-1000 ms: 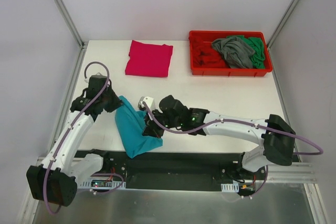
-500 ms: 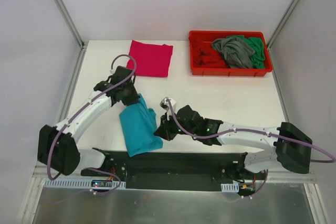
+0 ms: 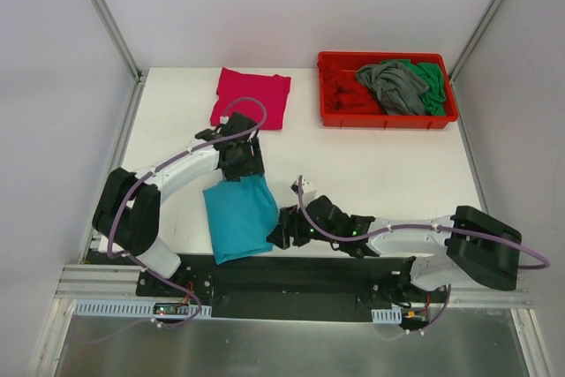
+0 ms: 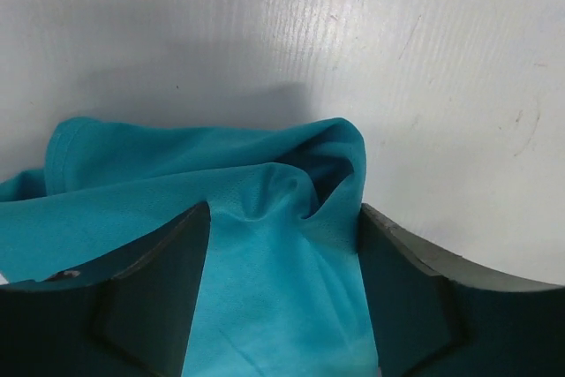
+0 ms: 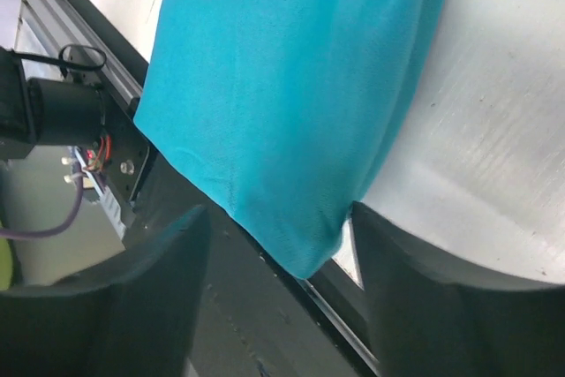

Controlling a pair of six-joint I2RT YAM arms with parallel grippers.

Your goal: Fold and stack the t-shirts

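Note:
A teal-blue t-shirt (image 3: 240, 216) lies folded in a narrow block near the table's front edge, its near corner hanging over the black rail. My left gripper (image 3: 243, 168) sits at the shirt's far end, open, with bunched teal cloth (image 4: 265, 289) between its spread fingers (image 4: 159, 289). At the shirt's near right corner my right gripper (image 3: 281, 229) is open too, and the cloth's corner (image 5: 309, 245) lies loose between its fingers. A magenta-pink t-shirt (image 3: 252, 99) lies folded at the back left. Grey (image 3: 397, 84) and green (image 3: 434, 81) t-shirts are heaped in the tray.
The red plastic tray (image 3: 388, 121) stands at the back right, with red cloth (image 3: 340, 93) in its left part. A black base rail (image 3: 300, 275) with wiring runs along the near edge. Metal frame posts stand at the back corners.
Both arms carried the teal shirt's edge rightwards, folding it over. Both grippers, shut on the cloth before, now stand open. The shirt lies flatter and wider.

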